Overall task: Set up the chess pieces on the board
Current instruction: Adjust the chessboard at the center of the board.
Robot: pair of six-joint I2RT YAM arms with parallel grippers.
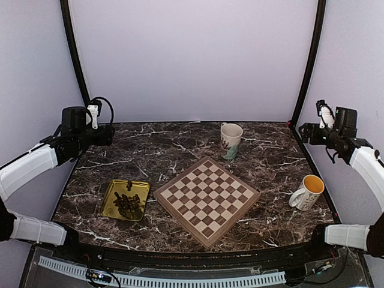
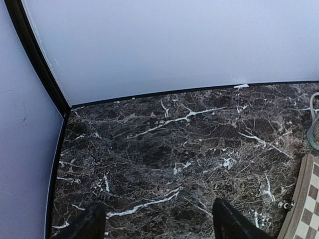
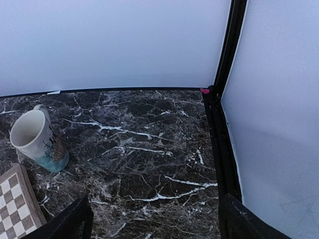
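Hovering: left pincer [image 2: 158,221] apart | right pincer [image 3: 157,221] apart | chess pieces [image 1: 127,204] in gold tray [image 1: 107,195] near surface's [image 1: 150,141] left edge, beside board [image 1: 207,193]

From my seat the light is soft and even, bouncing off pale walls [image 1: 192,60] with a faint lilac cast. The marble counter [image 1: 156,150] shows no harsh glare; only the gold tray [image 1: 108,201] gleams slightly. Shadows are weak. The overhead view is grainy, its black posts [image 1: 73,48] look bowed, and the chess pieces [image 1: 127,205] smear into one clump. The left tool's fingers [image 2: 87,225] and right tool's fingers [image 3: 70,224] are dark, soft-edged shapes.
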